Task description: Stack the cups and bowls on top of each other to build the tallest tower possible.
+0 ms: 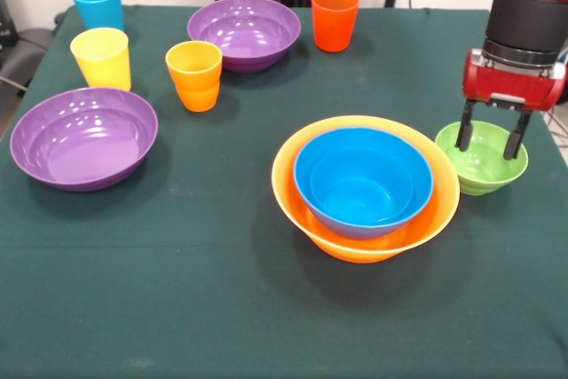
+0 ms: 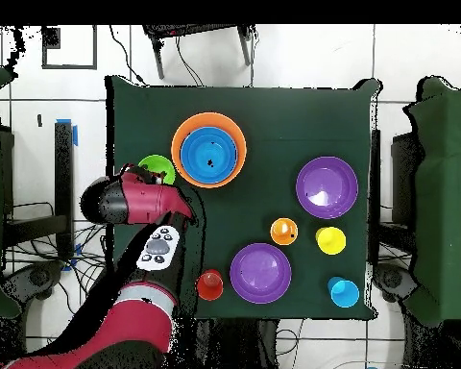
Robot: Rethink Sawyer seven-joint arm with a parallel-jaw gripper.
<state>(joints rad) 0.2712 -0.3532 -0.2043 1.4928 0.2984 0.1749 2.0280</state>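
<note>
Step in hand: pickup of green bowl (image 1: 482, 159). Gripper (image 1: 491, 137) hangs over it w/ both fingers spread, both tips within the bowl's opening; nothing is clamped yet. Tower (image 1: 366, 185) so far: blue bowl (image 1: 362, 179) nested in orange bowl (image 1: 368, 241), standing just beside the green bowl at the counter (image 1: 177, 308) centre. Next move, by judgement: settle the fingers astride the rim wall, close, lift clear, shift over the blue bowl, release centred so it nests w/o tipping. Still loose on the counter: two purple bowls (image 1: 84, 137) (image 1: 244, 31), and four cups, light blue (image 1: 98, 3), yellow (image 1: 101, 57), orange (image 1: 194, 75), red-orange (image 1: 335, 17). Front view shows finger spacing and tip height vs. rim; overhead does not, since the arm (image 2: 143, 202) covers most of the green bowl there. Overhead shows the layout in plan: cups and purple bowls grouped well apart from the tower.
</note>
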